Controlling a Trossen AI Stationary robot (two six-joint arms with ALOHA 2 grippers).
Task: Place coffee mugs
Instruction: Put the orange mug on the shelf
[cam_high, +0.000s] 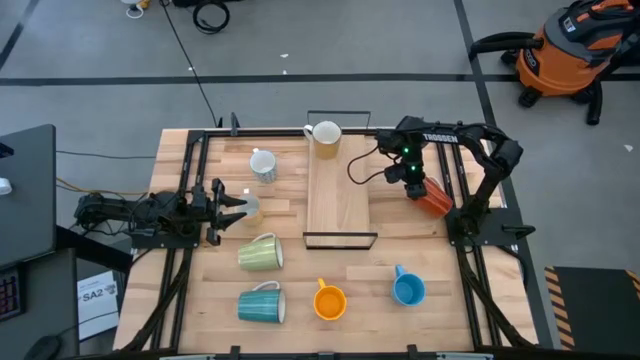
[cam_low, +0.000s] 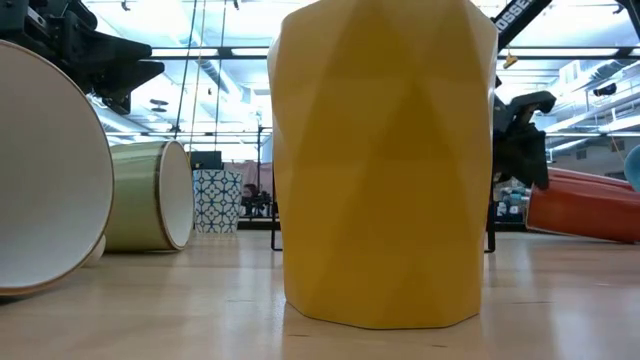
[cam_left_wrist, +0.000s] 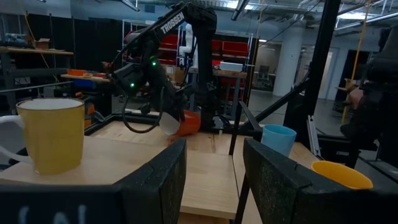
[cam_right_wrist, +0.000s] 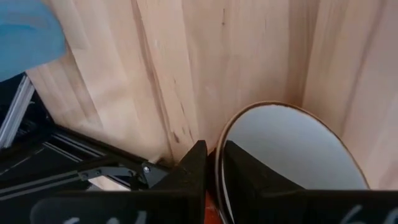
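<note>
My right gripper (cam_high: 412, 188) is beside the right edge of the wooden board (cam_high: 338, 195), shut on a red-orange mug (cam_high: 434, 199) that is white inside. My left gripper (cam_high: 232, 208) is open at the table's left side; a pale tan mug (cam_high: 248, 207) lies just past its fingertips, untouched as far as I can see. A tan-yellow mug (cam_high: 325, 135) stands upright on the board's far end. A white mug (cam_high: 263, 165) stands left of the board. The pale green mug (cam_high: 262, 252) and the teal mug (cam_high: 262, 303) lie on their sides. The orange mug (cam_high: 329, 301) and the blue mug (cam_high: 408, 290) stand near the near edge. My right gripper (cam_right_wrist: 211, 168) pinches the red-orange mug's rim (cam_right_wrist: 217, 155), one finger inside the white hollow and one outside. The mug (cam_low: 585, 205) is tipped onto its side, mouth toward the gripper and base toward the table's right edge. Whether it rests on the table I cannot tell.
The board has a thin black wire frame at its far and near ends (cam_high: 340, 240). Black rails run along both table sides (cam_high: 190, 170). Bare wood lies between the board and the right arm's base. Cables and an orange vacuum (cam_high: 565, 50) sit on the floor beyond.
</note>
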